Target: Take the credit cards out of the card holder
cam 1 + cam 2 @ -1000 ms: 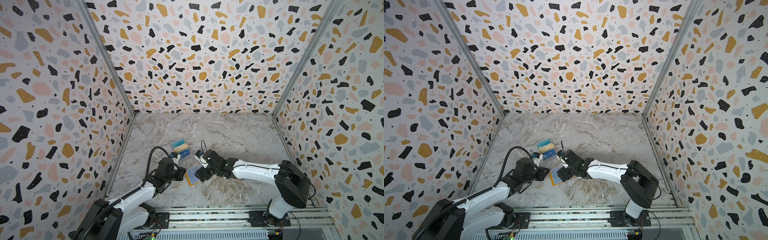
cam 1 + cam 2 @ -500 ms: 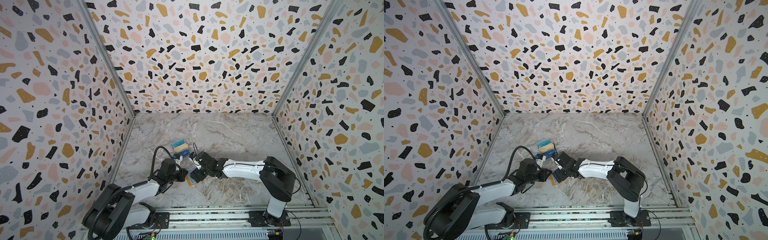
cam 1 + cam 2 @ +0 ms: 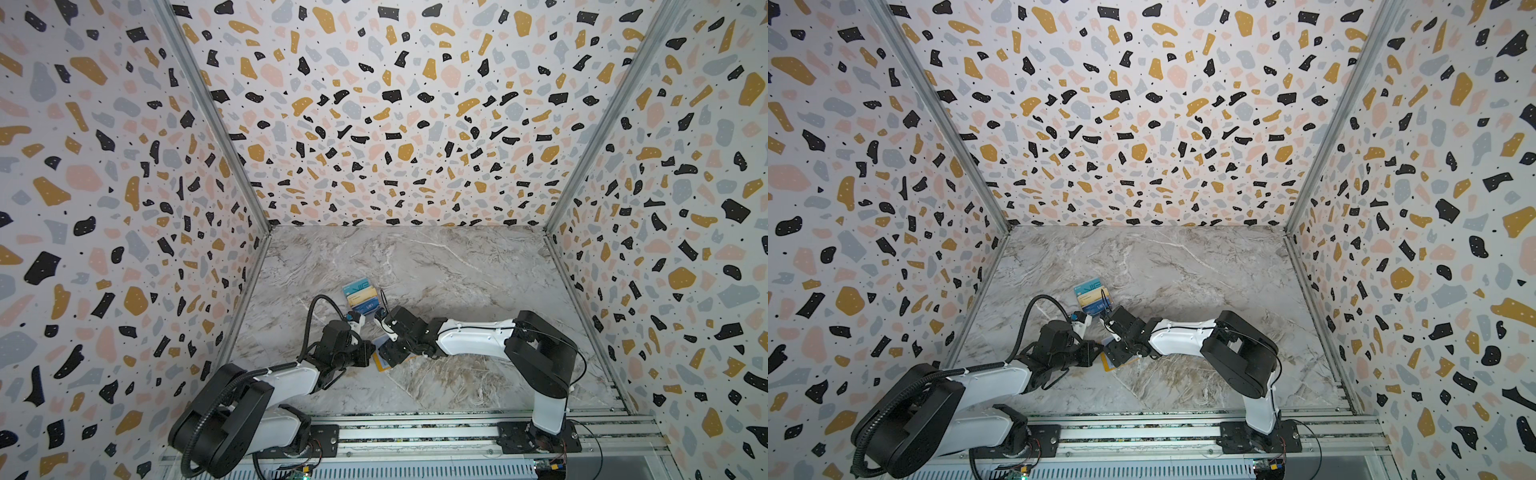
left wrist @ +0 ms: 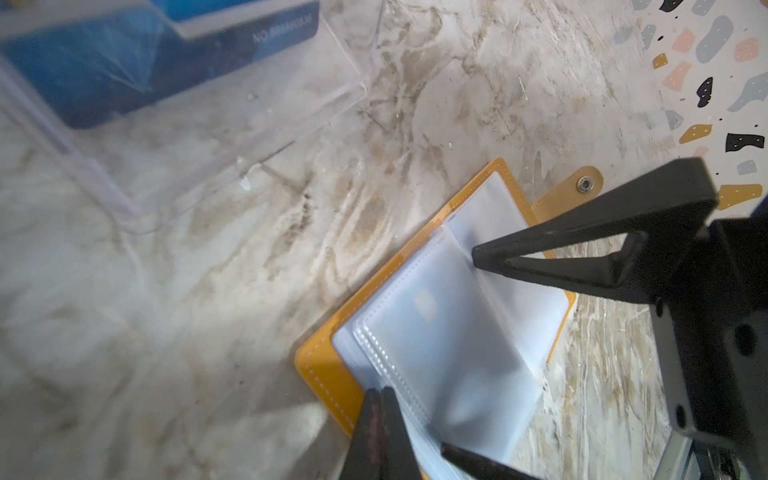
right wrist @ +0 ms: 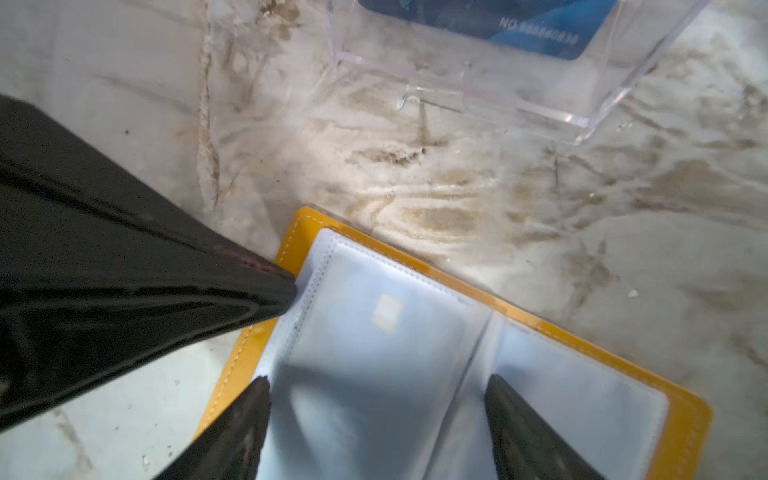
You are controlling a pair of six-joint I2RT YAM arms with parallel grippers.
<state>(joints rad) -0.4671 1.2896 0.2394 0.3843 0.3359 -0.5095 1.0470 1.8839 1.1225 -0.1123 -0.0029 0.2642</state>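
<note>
The card holder (image 3: 381, 360) (image 3: 1109, 362), yellow with frosted plastic sleeves, lies open on the marble floor. A pale card with a chip patch (image 5: 386, 311) (image 4: 426, 305) shows through one sleeve. My left gripper (image 4: 380, 392) (image 5: 291, 286) (image 3: 368, 355) is shut, its tips pressing the holder (image 4: 324, 374) at the stitched sleeve edge. My right gripper (image 5: 376, 382) (image 4: 461, 349) (image 3: 388, 353) is open, its fingers straddling a sleeve page (image 5: 374, 415) from above. Teal, beige and blue credit cards (image 3: 360, 296) (image 3: 1093, 296) stand behind the holder.
Those cards stand in a clear acrylic stand (image 4: 249, 124) (image 5: 498, 91) just beyond the holder; its blue card (image 4: 124, 62) (image 5: 532, 20) is the nearest. The holder's snap tab (image 4: 585, 185) sticks out at one side. Terrazzo walls enclose the floor on three sides.
The right gripper has shifted a little left over the holder and its jaws have narrowed slightly. The left gripper has edged right onto the holder's edge and closed fully.
</note>
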